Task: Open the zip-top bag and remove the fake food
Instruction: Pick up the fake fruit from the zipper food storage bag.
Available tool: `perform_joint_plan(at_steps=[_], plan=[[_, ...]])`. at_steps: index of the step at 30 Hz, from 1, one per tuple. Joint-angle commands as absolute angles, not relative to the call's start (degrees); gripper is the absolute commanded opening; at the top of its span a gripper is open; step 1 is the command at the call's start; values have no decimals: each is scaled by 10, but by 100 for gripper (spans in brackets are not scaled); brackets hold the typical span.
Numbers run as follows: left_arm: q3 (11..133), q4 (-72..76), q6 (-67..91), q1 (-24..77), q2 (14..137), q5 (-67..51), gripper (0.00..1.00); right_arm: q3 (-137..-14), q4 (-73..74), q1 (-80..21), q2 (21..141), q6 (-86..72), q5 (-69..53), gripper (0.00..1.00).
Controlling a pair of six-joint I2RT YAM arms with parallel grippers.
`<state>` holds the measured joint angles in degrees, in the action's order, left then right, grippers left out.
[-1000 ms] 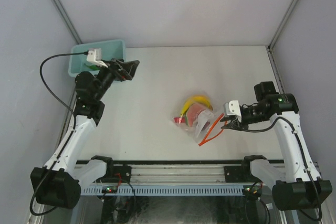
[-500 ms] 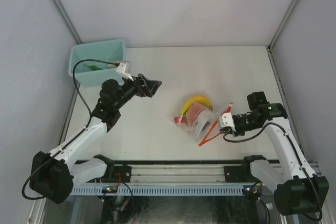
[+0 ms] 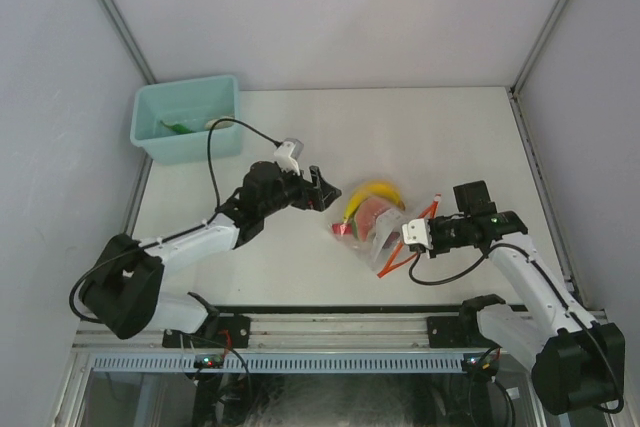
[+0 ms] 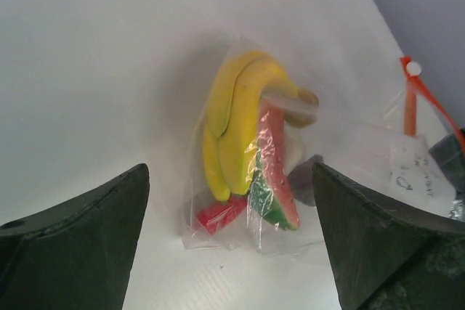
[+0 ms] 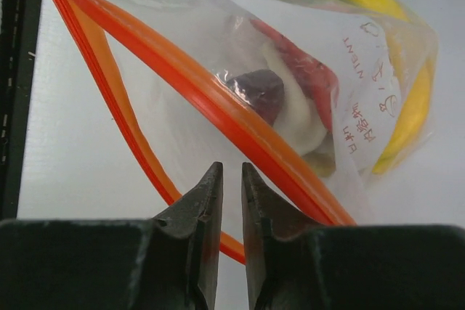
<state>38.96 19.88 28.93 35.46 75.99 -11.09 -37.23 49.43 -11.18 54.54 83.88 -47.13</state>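
Note:
The zip-top bag (image 3: 372, 235) lies mid-table, clear, with its red-orange zip strip (image 3: 405, 243) spread apart at the right end. Inside is the fake food: a yellow banana (image 4: 232, 121), a red-and-green wedge (image 4: 275, 188), a red piece (image 4: 218, 215) and a whitish piece (image 5: 294, 117). My left gripper (image 4: 229, 179) is open wide, just left of the bag's closed end and apart from it. My right gripper (image 5: 231, 170) is shut to a thin slit. Its tips sit between the two orange strips (image 5: 218, 99) at the bag's mouth. Whether film is pinched does not show.
A teal bin (image 3: 186, 84) stands at the back left corner with a green item (image 3: 178, 127) in it. A white label (image 5: 367, 78) is on the bag. Grey walls close off the table's sides and back.
My left arm swung from the teal bin to the bag's left side, jaws still wide. My right gripper came down at the bag's mouth and narrowed its jaws. The bag stayed put.

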Motion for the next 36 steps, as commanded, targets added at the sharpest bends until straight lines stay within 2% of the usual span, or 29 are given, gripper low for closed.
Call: perform_joint_plan(at_steps=[1, 11, 26, 31, 36], plan=[[402, 215, 282, 374, 799, -96, 95, -358, 402, -128, 547, 812, -462, 17], [429, 208, 274, 395, 888, -114, 92, -330, 336, -165, 576, 793, -447, 23], [455, 191, 275, 396, 963, -173, 68, -308, 246, -207, 633, 770, -413, 28], [462, 188, 279, 396, 976, -187, 62, -308, 220, -212, 655, 760, -406, 37], [468, 187, 286, 396, 983, -199, 60, -308, 210, -221, 674, 768, -404, 45]])
